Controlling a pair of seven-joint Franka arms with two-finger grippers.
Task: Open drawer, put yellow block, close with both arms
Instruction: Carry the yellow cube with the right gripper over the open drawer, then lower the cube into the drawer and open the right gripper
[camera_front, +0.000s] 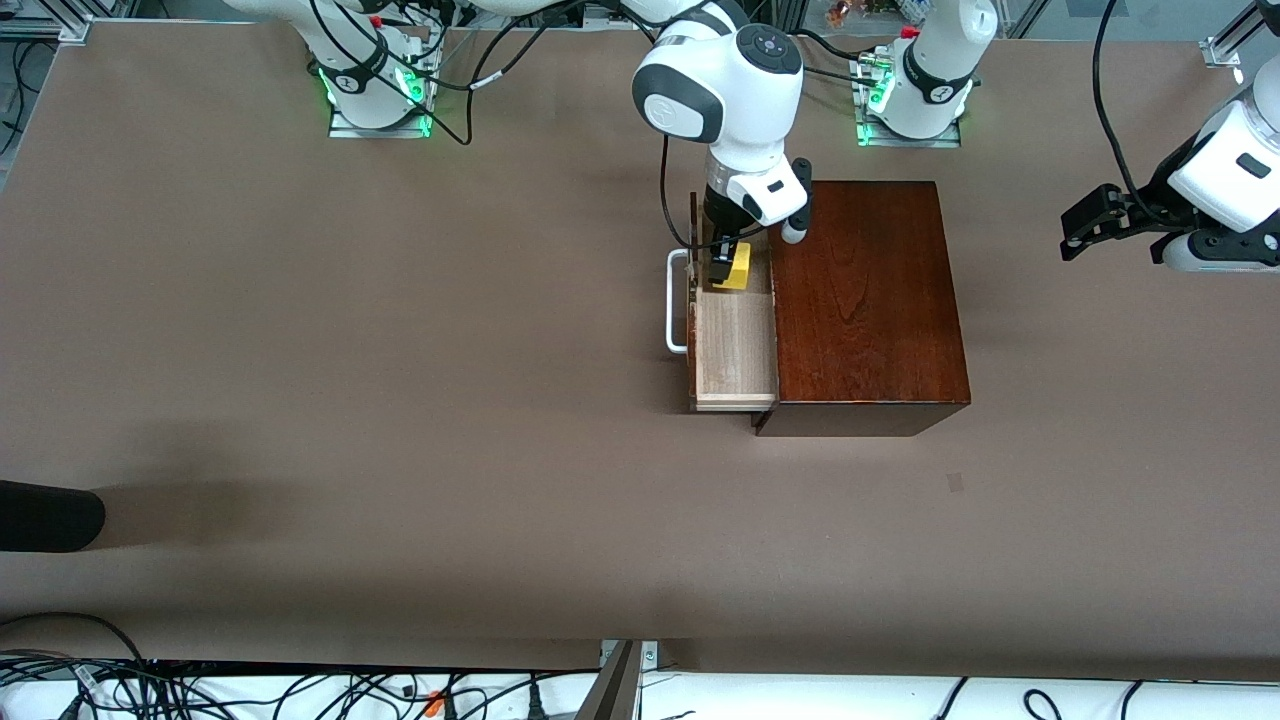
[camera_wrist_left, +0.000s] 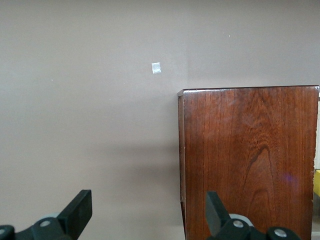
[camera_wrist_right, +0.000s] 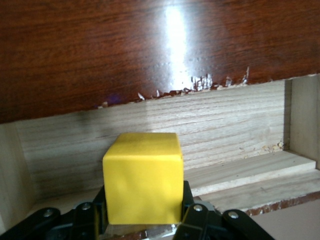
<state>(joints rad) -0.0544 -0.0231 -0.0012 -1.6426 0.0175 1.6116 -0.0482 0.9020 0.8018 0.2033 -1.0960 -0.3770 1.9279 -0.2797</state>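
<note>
Gripping the yellow block (camera_wrist_right: 142, 177) inside the drawer (camera_front: 735, 350), right gripper (camera_front: 728, 265) partly hides it; left gripper (camera_wrist_left: 145, 210) gapes wide.

Both arms are clad in glossy white shells with dark grey joint bands; a round dark cap with small buttons is seen on the right arm (camera_front: 735, 95). Black cables are looped along the links. Green lights are shown at the bases, and black two-finger grippers are fitted
</note>
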